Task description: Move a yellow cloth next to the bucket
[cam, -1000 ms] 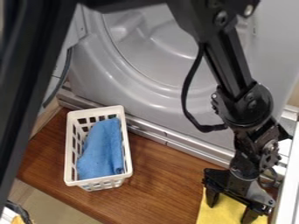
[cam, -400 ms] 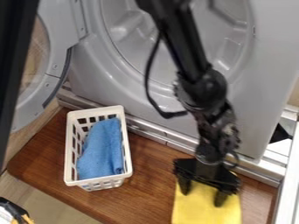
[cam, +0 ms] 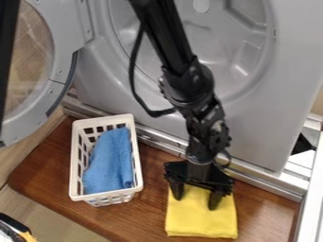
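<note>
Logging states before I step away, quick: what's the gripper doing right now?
Gripper: open, its two fingers apart and pointing down at the yellow cloth, with no cloth visibly pinched between them.

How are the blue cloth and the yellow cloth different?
The blue cloth sits inside the white basket, while the yellow cloth lies on the wooden surface. The blue cloth looks loosely bunched, but the yellow cloth is flat with straighter edges. Both are cloths of one plain color.

Yellow cloth (cam: 202, 220), blue cloth (cam: 110, 163), white basket (cam: 137, 156)
</note>
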You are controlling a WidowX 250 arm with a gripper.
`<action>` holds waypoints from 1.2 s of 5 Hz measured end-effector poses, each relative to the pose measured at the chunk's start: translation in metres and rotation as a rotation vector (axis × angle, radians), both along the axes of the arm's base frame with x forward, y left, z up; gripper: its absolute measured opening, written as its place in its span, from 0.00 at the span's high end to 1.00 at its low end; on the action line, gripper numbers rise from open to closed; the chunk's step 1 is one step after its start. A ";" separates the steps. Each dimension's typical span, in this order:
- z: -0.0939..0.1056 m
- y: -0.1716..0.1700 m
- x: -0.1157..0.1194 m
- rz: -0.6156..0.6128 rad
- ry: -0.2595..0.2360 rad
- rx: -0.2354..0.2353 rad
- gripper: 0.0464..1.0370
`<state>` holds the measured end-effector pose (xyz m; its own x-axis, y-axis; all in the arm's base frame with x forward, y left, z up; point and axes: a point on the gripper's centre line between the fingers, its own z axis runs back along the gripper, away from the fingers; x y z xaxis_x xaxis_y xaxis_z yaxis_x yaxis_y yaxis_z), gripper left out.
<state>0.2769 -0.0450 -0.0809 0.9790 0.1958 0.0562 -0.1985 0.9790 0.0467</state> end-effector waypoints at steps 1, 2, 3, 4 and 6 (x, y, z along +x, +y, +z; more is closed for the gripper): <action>0.001 0.021 -0.002 0.054 0.004 0.015 0.04; 0.001 0.026 -0.004 0.070 0.009 0.018 0.04; 0.001 0.026 -0.007 0.083 0.013 0.014 0.04; 0.003 0.025 -0.010 0.089 0.019 0.014 0.04; 0.026 0.008 -0.004 0.055 -0.042 -0.027 0.04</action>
<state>0.2726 -0.0371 -0.0550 0.9635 0.2516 0.0914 -0.2536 0.9672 0.0111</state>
